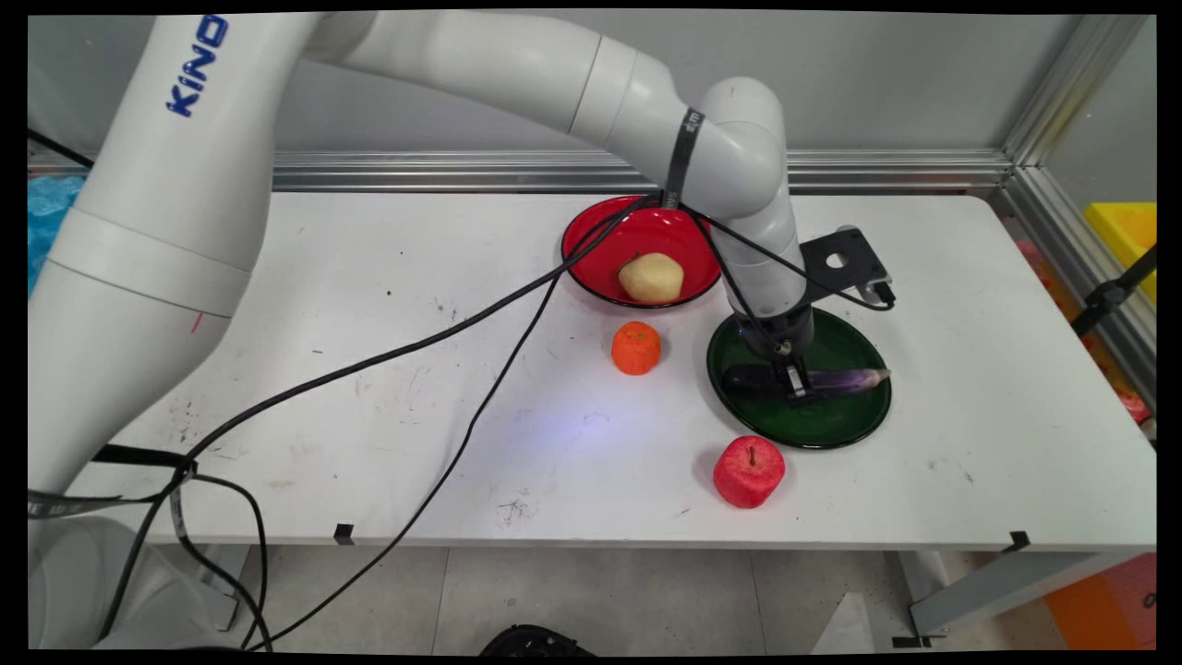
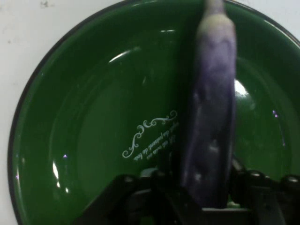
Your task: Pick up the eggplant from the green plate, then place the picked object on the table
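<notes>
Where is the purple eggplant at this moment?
In the main view, the eggplant lies in the green plate right of centre, the gripper around it, right of the orange, above the apple.

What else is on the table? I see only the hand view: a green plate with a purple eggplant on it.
Observer: A red apple stands on the table, just off the near rim of the green plate.
Operator: Is anything beyond the plate's far side?
Observer: Yes, a red bowl up and to the left, with a potato in it.
Operator: Anything else?
Observer: An orange sits on the table left of the plate, in front of the bowl.
</notes>
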Motion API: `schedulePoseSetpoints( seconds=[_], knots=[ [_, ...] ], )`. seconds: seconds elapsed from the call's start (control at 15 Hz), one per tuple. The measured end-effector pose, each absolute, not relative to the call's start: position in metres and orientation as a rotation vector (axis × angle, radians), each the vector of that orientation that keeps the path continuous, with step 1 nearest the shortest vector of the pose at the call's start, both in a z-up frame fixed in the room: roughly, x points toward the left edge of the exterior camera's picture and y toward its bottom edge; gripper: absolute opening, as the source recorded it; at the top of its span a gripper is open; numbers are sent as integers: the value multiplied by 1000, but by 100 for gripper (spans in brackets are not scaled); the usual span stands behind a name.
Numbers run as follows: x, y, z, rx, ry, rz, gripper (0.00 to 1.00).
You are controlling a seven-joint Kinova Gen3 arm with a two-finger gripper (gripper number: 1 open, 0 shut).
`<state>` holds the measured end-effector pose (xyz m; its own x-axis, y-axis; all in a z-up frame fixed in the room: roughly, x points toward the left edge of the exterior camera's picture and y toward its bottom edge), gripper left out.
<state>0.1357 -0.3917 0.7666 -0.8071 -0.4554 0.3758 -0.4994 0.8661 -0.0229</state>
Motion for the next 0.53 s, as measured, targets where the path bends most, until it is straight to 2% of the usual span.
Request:
schedulePoseSetpoints(
  seconds=[0.53],
  knots=[
    [147, -378, 791, 679, -2686, 185, 0]
  ],
)
